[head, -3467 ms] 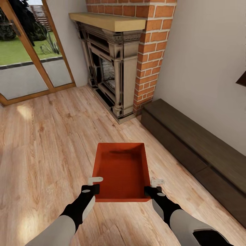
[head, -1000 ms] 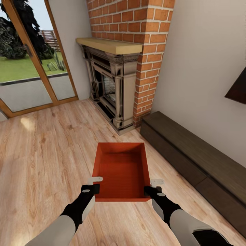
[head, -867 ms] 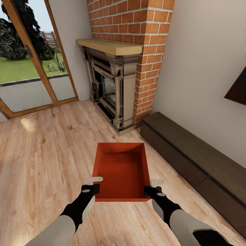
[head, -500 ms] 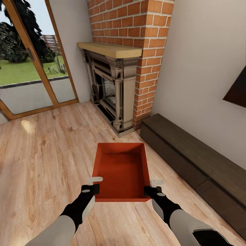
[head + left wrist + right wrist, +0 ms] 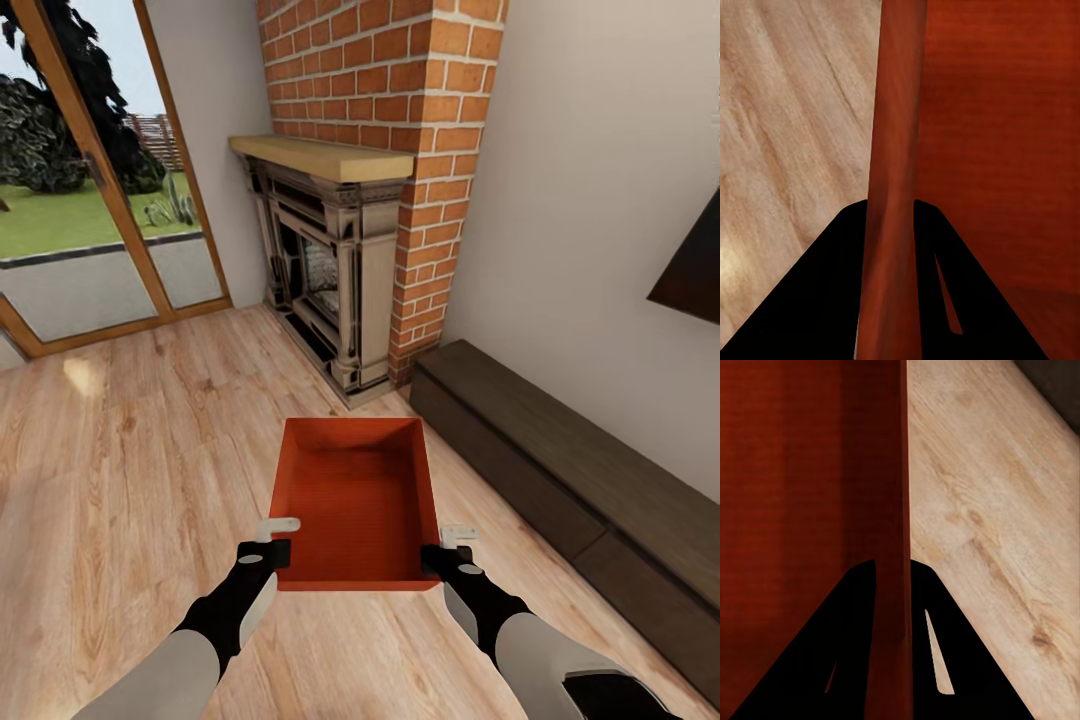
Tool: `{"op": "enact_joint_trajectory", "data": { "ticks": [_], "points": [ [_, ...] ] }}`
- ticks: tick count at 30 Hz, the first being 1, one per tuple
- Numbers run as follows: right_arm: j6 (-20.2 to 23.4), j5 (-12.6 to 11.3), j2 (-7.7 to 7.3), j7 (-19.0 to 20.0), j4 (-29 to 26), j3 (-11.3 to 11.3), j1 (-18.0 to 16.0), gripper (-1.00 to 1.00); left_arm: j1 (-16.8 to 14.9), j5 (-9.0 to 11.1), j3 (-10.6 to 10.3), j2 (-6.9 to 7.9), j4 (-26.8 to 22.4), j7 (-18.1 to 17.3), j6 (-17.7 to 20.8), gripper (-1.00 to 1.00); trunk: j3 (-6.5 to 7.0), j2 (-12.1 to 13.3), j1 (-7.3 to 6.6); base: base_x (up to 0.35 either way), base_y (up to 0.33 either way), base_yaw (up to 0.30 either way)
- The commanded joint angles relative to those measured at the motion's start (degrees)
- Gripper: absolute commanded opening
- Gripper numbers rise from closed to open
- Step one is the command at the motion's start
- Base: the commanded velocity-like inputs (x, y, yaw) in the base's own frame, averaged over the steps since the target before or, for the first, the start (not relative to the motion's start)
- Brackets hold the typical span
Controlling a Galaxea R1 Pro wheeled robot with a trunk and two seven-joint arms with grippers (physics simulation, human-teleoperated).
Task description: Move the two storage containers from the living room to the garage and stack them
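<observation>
This is a home's living room. A brick fireplace (image 5: 350, 240) with a wooden mantel stands against the white wall, with glazed patio doors (image 5: 90, 190) to its left, a low dark cabinet (image 5: 560, 470) to its right, and a wood plank floor (image 5: 130, 450) in front of it.

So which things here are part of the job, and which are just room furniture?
Job:
- storage container, empty
- left gripper clamping its left wall
- right gripper clamping its right wall

Background:
- brick fireplace
- glass door
- dark low cabinet
- wood floor
</observation>
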Motion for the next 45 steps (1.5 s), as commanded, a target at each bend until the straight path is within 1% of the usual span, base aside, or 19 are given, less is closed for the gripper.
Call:
{"op": "enact_joint_trajectory", "data": {
  "ticks": [1,33,45],
  "points": [
    [-3.5,0.6,-0.48,-4.2,-0.1,-0.9,-0.1,-1.0,0.0,0.5,-0.3,0.12,0.1,2.3,0.5,-1.0,-0.01,-0.1,0.03,0.0,0.0,0.0],
    [-3.5,0.7,-0.42,-4.2,-0.1,-0.8,-0.1,-1.0,0.0,0.5,-0.3,0.12,0.0,2.3,0.5,-1.0,2.88,-0.1,0.03,0.0,0.0,0.0],
    [-3.5,0.8,-0.42,-4.2,-0.1,-0.8,-0.1,-1.0,0.0,0.6,-0.3,0.46,0.0,2.3,0.5,-1.0,3.96,-0.1,0.03,0.0,0.0,0.0]
  ]
}}
